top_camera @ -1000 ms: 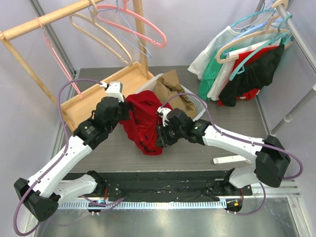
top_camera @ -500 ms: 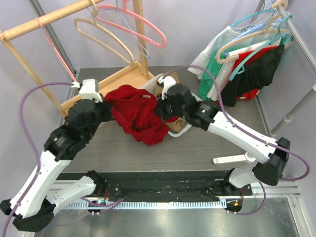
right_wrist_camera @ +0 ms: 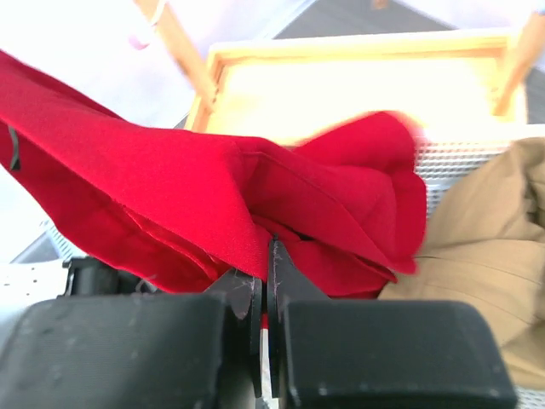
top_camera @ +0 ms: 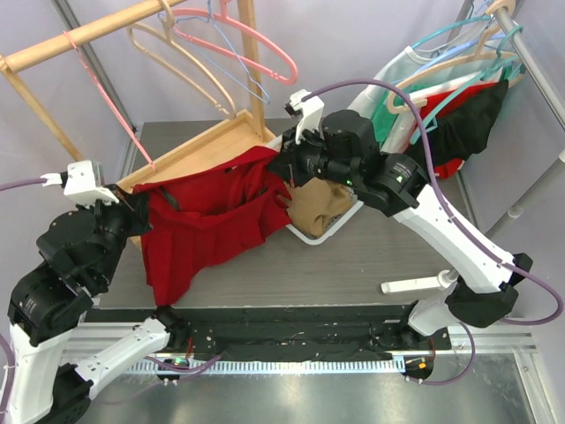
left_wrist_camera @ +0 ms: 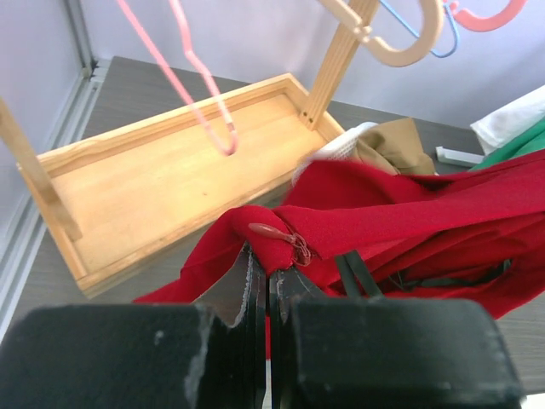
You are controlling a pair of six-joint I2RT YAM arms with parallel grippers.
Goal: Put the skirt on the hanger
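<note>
The red skirt (top_camera: 207, 225) hangs spread above the tabletop (top_camera: 371, 256) between both arms. The left tool (left_wrist_camera: 271, 277) and right tool (right_wrist_camera: 266, 256) each grip its upper edge; pulled taut and level, it should meet a hanger (left_wrist_camera: 404, 58) easily

The skirt (top_camera: 212, 221) spanned from the left claw (left_wrist_camera: 271, 277) to the right claw (right_wrist_camera: 266, 256), before the wooden tray (top_camera: 201, 147), left of the basket (top_camera: 305, 237).
</note>
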